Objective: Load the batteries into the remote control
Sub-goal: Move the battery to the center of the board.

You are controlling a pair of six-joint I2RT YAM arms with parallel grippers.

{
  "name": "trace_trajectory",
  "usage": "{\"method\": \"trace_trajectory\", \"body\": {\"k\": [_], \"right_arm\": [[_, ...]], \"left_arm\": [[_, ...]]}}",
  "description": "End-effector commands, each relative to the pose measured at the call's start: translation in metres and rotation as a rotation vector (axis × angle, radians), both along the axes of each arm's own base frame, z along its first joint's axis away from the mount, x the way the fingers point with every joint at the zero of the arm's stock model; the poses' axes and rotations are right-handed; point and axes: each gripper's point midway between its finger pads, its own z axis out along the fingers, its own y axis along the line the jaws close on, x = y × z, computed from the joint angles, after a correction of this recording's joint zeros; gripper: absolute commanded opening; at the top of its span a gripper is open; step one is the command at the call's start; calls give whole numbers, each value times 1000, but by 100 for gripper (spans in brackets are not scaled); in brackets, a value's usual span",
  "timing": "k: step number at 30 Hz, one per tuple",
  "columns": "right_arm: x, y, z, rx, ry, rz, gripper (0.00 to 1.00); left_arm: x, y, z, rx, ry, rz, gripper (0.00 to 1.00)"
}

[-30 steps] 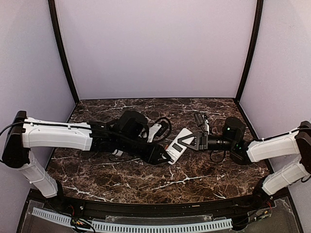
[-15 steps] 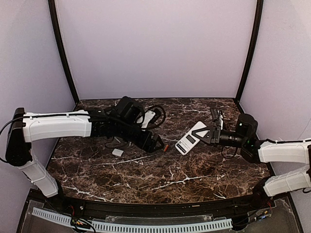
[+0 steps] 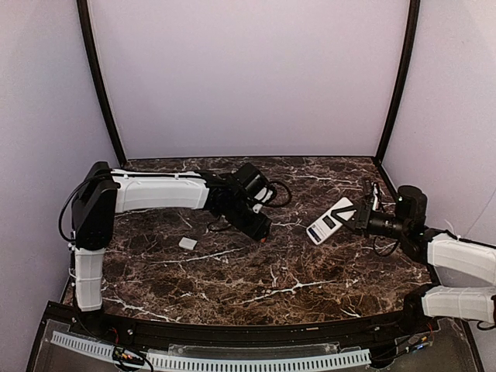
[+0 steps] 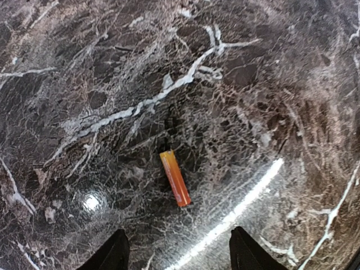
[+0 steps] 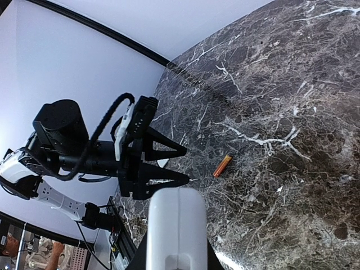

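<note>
- While the left gripper [image 4: 180, 256] hangs parted and empty just above the orange battery [image 4: 175, 178], which lies flat near the table's [image 3: 232, 287] middle, closing off-centre could roll or flick it away.
- The right gripper [image 3: 358, 217] is clamped on the remote control [image 3: 332, 220], lifted right of the table's middle; a one-end hold may let it twist under pressing.
- The dark battery isn't visible.

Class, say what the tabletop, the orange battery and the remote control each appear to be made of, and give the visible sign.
The tabletop: dark polished marble or marble-look laminate; white veins, glare streaks.
The orange battery: glossy wrap, perhaps plastic film; faint sheen.
The remote control: white moulded plastic, probably; even colour, rounded edges.
</note>
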Motion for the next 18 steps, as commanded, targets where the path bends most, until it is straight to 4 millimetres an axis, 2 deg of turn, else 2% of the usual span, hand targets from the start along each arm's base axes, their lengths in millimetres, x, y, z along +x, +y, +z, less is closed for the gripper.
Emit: {"method": "trace_trajectory", "body": {"k": [1,7,14,15,18], "right_arm": [[-4,-4,-7,-8,4,10,0],[-4,-3,-8,-5,7,19,0],[-2,-2,-9,-1,6,26,0],[-2,-2,-9,-1,8,27,0],[-2,-2,-7,1,3,27,0]], "left_arm": [[7,2,-8,58,0,38,59],[10,-4,-38,95,35,37,54],[17,-16,-50,126,34,20,47],[16,-13,-59,155,43,23,44],[21,-14,-61,187,36,30,33]]}}
